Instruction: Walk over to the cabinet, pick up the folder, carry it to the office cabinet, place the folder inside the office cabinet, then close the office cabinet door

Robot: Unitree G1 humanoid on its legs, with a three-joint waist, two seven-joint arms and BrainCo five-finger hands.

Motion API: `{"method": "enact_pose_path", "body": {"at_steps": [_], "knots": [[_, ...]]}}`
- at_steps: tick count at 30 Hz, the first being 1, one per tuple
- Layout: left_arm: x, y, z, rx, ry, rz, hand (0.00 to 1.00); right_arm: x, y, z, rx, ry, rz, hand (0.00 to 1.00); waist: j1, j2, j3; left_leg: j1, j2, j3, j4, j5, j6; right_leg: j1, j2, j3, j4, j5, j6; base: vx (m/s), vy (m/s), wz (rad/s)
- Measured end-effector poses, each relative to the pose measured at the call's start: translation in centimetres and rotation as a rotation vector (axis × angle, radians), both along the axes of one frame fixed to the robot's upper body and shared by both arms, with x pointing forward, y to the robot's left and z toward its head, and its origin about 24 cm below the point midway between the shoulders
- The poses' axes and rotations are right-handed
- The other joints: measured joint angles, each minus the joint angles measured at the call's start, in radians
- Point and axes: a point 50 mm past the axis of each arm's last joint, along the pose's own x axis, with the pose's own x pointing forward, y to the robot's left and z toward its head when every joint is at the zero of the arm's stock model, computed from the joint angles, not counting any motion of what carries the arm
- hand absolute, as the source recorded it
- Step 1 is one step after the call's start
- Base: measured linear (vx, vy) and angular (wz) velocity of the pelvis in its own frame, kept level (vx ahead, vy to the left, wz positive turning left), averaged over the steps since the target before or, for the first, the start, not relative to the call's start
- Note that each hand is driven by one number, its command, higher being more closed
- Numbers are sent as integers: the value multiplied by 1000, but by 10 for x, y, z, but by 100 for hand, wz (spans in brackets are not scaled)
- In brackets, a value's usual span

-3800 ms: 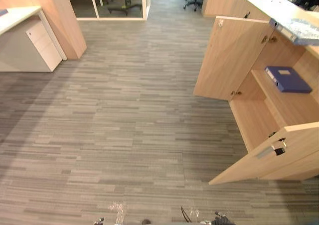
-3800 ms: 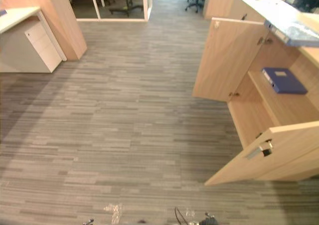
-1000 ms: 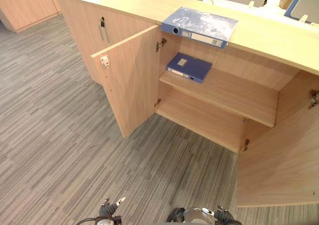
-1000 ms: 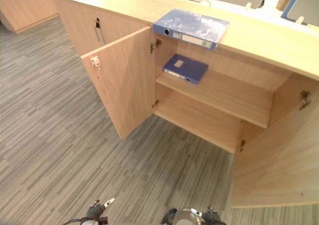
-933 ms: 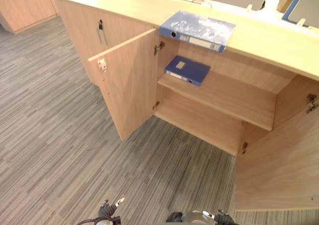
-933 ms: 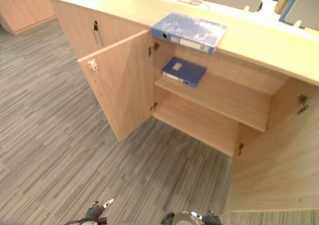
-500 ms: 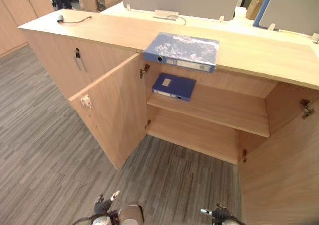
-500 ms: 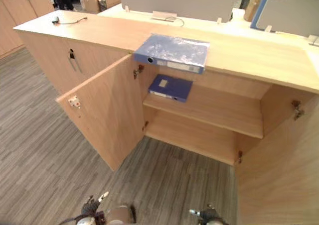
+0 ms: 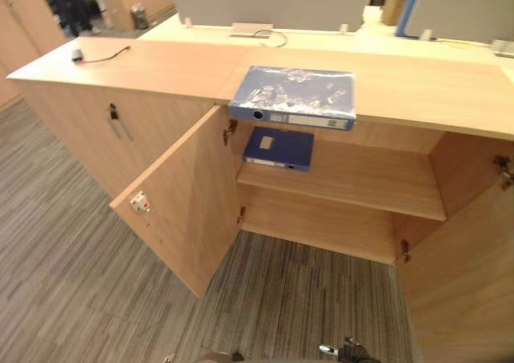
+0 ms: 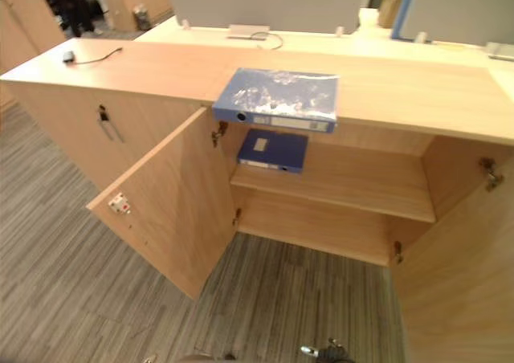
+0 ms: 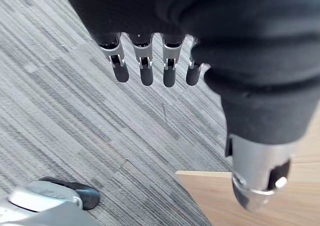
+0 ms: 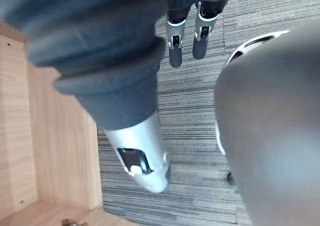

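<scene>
Grey striped carpet point(image 9: 64, 258) in an office, with a long light-wood cabinet point(image 9: 161, 66) straight ahead. The cabinet's left door point(image 9: 189, 202) is swung wide toward the robot, and its right door point(image 9: 462, 283) is open too. The folder point(image 9: 293, 96), blue with a mottled glossy face, lies flat on the cabinet top above the open bay, spine forward and slightly overhanging the front edge. A second folder point(image 9: 279, 148), darker blue, lies on the shelf point(image 9: 361, 186) inside the cabinet, directly below. A thin cable point(image 9: 100, 55) trails on the far left of the cabinet top. Left hand point(image 11: 145, 66) hangs over the carpet in front of the cabinet, fingers straight, nothing held. Right hand point(image 12: 175, 46) is the same, beside wood panelling. Risks: a clumsy first contact could push the overhanging folder off the edge onto the floor; the glossy cover may slip in the fingers; an arm could clip the protruding left door on the reach; the shelf folder could be grabbed by mistake. Unclear: the right door is cut off at the frame, handle not seen; the bay floor behind the left door is hidden; the amount of overhang is hard to judge.
</scene>
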Motion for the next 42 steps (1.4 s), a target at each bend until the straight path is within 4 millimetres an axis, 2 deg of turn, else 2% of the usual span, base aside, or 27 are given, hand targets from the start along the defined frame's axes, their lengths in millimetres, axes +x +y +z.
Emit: {"method": "enact_pose_path", "body": {"at_steps": [2,3,4,6,7,10,11,12,13,14,15,17,19,22,25,26,27,29,31,32,33,34,35,36,38,41,42], "knots": [[1,-1,0,-2,-2,-9,0,4,-3,3,-9,-29,2,0,-19,4,-5,32,-11,24,-42,-2,3,-61,-64,-78,141,39,-84,24,140,-33],[1,0,0,0,-2,-12,0,5,-3,3,-9,-35,2,0,-23,3,-5,38,-14,28,-50,1,4,-71,-79,-98,162,45,-92,73,111,-24],[5,-2,0,0,-8,-37,0,7,-3,3,-9,-45,0,0,-31,10,-5,58,-9,34,-62,14,27,-82,-90,-139,189,29,-82,99,83,-21],[10,-1,1,10,-8,-87,0,12,-2,4,-8,-57,6,0,-38,13,1,66,8,38,-67,18,33,-104,-68,-162,211,-52,-61,126,-21,-14],[17,-2,2,11,-18,-123,0,16,-1,5,-2,-68,7,0,-42,21,11,72,37,39,-64,17,33,-126,-24,-172,206,-102,-55,115,-85,-1],[30,-4,3,16,-39,-202,0,24,0,7,1,-85,20,0,-42,26,39,112,101,41,-62,5,8,-162,74,-176,90,-107,-52,97,-185,2],[31,-2,4,21,-39,-225,0,25,4,7,8,-86,33,0,-40,11,46,135,110,44,-64,-11,-20,-169,112,-154,-45,-72,-59,52,-197,-3],[30,1,5,26,-37,-235,0,24,7,6,13,-80,38,0,-40,-5,43,139,102,41,-64,-23,-35,-170,121,-137,-111,-28,-65,84,-311,3],[30,2,4,25,-23,-263,0,22,7,5,15,-74,44,0,-42,-16,48,155,100,25,-60,-44,-47,-172,137,-107,-111,50,-95,105,-248,-8],[25,-6,1,3,-12,-269,0,24,1,6,-1,-76,54,0,-41,17,38,155,127,14,-61,-61,-55,-175,171,-111,-122,25,-98,161,-269,-14],[24,-9,1,-4,-10,-264,0,25,0,7,-3,-78,53,0,-39,27,39,153,140,14,-60,-67,-60,-173,183,-113,-121,13,-106,178,-232,-18],[18,-10,-1,-24,-2,-223,0,25,1,7,4,-81,50,0,-41,40,35,150,192,-9,-59,-88,-79,-166,237,-137,-122,-28,-122,192,-299,4],[15,-8,-2,-36,2,-194,0,22,1,6,11,-71,28,0,-40,40,32,150,236,-41,-26,-104,-74,-133,278,-169,-137,-61,-130,226,-301,22],[8,-3,-2,-62,-18,-47,0,11,3,2,27,-33,-3,0,-35,23,22,55,276,-92,229,-108,-84,-36,326,-216,-244,-73,-136,310,-260,34],[-1,-4,-3,-94,-45,128,0,4,4,0,30,-16,-4,0,-15,24,20,-118,338,-96,673,-93,-146,88,381,-226,-347,-56,-168,373,-113,3],[-2,-4,-3,-92,-44,128,0,3,5,-1,34,-10,-5,0,-5,20,23,-182,347,-75,827,-100,-137,127,389,-215,-377,-56,-168,414,-48,-26],[-2,-3,-3,-89,-41,122,0,3,6,-1,35,-6,-5,0,-1,18,24,-210,348,-57,880,-112,-125,145,389,-208,-392,-55,-167,348,-14,-38],[0,-2,-2,-81,-52,106,0,5,7,-2,39,5,-3,0,22,11,30,-268,321,19,889,-173,-106,199,369,-167,-421,-51,-162,318,48,-51],[4,-2,0,-72,-64,76,0,11,10,-1,44,-4,2,0,31,5,47,-290,238,40,672,-211,-81,237,320,-134,-413,-52,-159,360,193,-57],[5,-3,0,-74,-62,53,0,13,10,0,44,-10,3,0,34,11,49,-286,209,30,508,-174,-71,248,305,-128,-402,-55,-135,313,216,-48],[2,-9,-2,-86,-51,30,0,13,7,0,39,-12,2,0,33,40,37,-283,199,5,336,-13,-40,248,319,-126,-398,-66,-106,307,224,-39],[3,-5,-1,-82,-51,13,0,12,16,-1,60,-6,5,0,42,24,38,-279,180,17,347,2,-30,259,293,-108,-403,-87,-71,312,174,-18],[8,1,1,-68,-65,-8,0,12,24,-2,78,-3,25,0,37,-4,35,-264,143,14,303,6,-22,258,268,-102,-426,-88,-68,316,158,5],[14,3,2,-68,-80,-40,0,11,25,-3,80,-2,25,0,36,-14,34,-249,117,13,262,19,-8,251,264,-99,-441,-88,-68,211,74,21],[17,2,2,-82,-88,-62,0,10,24,-3,78,1,28,0,35,-15,40,-184,74,14,179,47,7,250,257,-103,-447,-86,-70,64,4,19],[22,-2,3,-115,-112,-132,0,10,25,-3,75,1,50,0,29,-6,23,-76,31,2,-36,149,10,258,236,-106,-437,-67,-53,72,-27,17],[32,-6,6,-141,-160,-164,0,13,24,-2,70,-7,67,0,25,1,21,-52,27,-16,-127,200,5,248,238,-109,-442,-63,-48,30,-37,33]]}}
